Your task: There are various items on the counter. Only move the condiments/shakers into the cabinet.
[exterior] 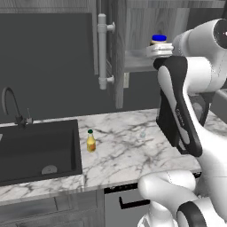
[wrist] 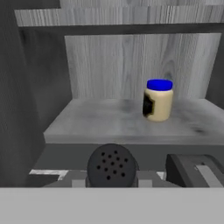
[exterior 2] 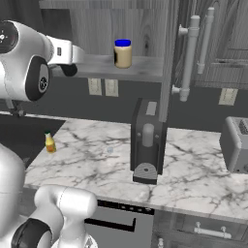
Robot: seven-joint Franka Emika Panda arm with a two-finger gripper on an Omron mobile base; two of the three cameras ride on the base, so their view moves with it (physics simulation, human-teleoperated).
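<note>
One of the three condiments is already put away: the blue-lidded jar (wrist: 158, 100) stands upright on the cabinet's inner shelf (wrist: 109, 120), right of centre in the hand view and upper centre in the right base view, where the cabinet's door with its long pale bar handle (exterior 2: 189, 58) hangs open at upper right. A second looks to be on its way — the small black shaker (wrist: 111, 166), its round perforated top facing the camera at the bottom centre of the hand view, sits pinched in the gripper (wrist: 111, 180), whose jaws are drawn in tight on it, just short of the shelf's front edge and a little below it. The third is untouched: the small yellow bottle (exterior: 91, 141) with its green cap stands upright on the marble counter (exterior: 133, 142), left of centre in the left base view, just beside the dark sink (exterior: 37, 148). So roughly a third is done, a third in hand, a third left. The black coffee machine (exterior 2: 147, 143) stays on the counter, centre of the right base view, as it should.
</note>
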